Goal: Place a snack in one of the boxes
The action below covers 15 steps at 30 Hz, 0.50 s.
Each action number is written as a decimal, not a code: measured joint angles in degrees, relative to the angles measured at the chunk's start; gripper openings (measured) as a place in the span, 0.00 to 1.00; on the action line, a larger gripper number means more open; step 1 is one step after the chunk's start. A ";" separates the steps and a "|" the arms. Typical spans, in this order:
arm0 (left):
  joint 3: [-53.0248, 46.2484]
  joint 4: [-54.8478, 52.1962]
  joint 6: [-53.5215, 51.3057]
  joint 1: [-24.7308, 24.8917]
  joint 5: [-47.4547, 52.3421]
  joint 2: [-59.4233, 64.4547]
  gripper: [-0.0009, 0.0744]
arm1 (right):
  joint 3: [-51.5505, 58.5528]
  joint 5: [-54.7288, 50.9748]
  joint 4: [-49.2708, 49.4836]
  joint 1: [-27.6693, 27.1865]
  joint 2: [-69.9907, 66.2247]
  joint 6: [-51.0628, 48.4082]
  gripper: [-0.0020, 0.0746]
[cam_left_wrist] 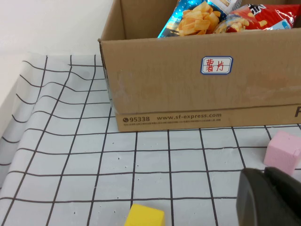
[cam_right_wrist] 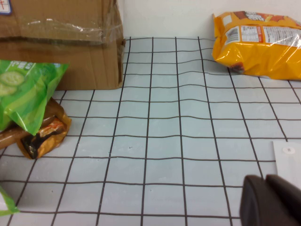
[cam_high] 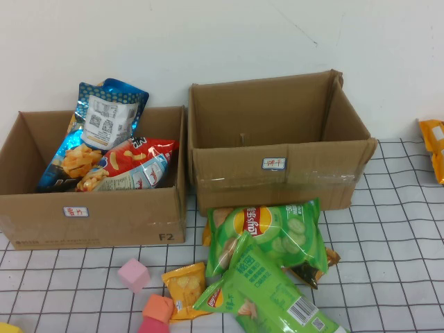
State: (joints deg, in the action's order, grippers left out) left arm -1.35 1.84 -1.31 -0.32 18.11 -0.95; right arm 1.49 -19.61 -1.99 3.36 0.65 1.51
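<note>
Green chip bag [cam_high: 267, 232]: light, crinkly, slippery, crushable; grip best at a crimped end seam. Left gripper [cam_left_wrist: 270, 197] and right gripper [cam_right_wrist: 273, 200] clenched, empty, raised well above the table.

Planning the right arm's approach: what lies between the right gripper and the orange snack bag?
Right wrist view: gridded cloth and a flat white object between the shut right gripper and the orange snack bag.

the yellow bag [cam_high: 433, 149] is cut by the high view's right edge. a green bag [cam_high: 277, 295] runs off the bottom. the brown packet [cam_right_wrist: 40, 134] lies half hidden under green bags.
</note>
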 joint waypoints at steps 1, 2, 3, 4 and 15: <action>0.00 0.00 0.00 0.00 0.00 0.00 0.01 | 0.00 0.00 0.00 0.00 0.00 0.00 0.02; 0.00 0.00 0.00 0.00 0.00 0.00 0.01 | 0.00 0.00 0.00 0.00 0.00 0.00 0.02; 0.00 0.00 0.00 0.00 0.00 0.00 0.01 | 0.00 0.00 0.00 0.00 0.00 0.00 0.02; 0.00 0.10 0.00 0.00 0.00 0.00 0.01 | 0.00 0.00 0.00 0.00 0.00 0.00 0.02; 0.00 2.45 0.00 0.00 -0.77 0.00 0.01 | 0.00 0.00 0.00 0.00 0.00 0.00 0.02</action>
State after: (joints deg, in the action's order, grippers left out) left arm -1.35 4.29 -1.31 -0.32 17.34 -0.95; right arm 1.49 -19.61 -1.99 3.36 0.65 1.51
